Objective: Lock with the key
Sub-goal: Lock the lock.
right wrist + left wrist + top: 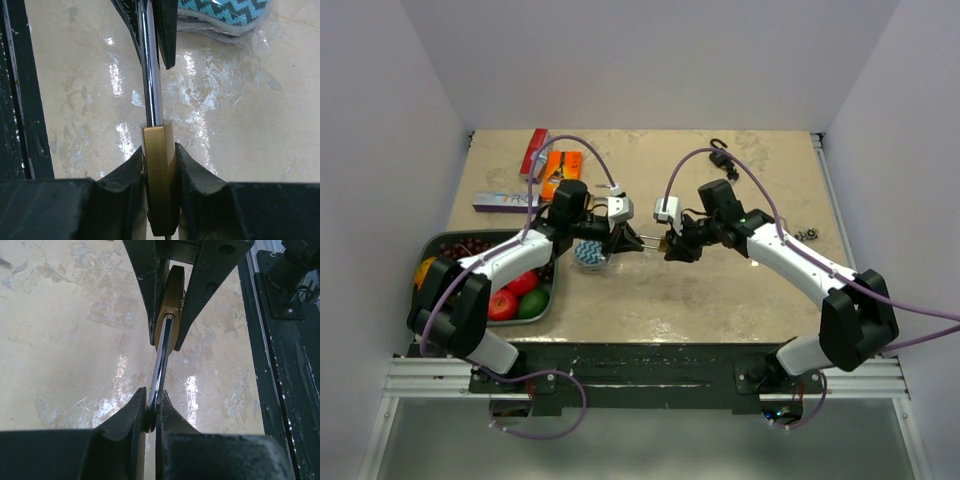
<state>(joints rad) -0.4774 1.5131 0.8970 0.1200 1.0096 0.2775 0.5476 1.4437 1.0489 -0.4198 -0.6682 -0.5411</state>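
Red apples (505, 302) and other fruit sit in a dark tray (490, 236) at the left edge of the bench (720, 295). Just right of the tray lies a teal zigzag pouch (590, 255) in clear wrap. Beside it, the left pincer (151, 399) is clamped tight on the chrome shackle (160, 365) of the padlock (655, 242), which is held above the bench near its middle. The shackle runs rightward into the brass body (157, 175), and the right pincer (159, 154) grips that body across its flat sides. The two pincers face each other, nearly tip to tip.
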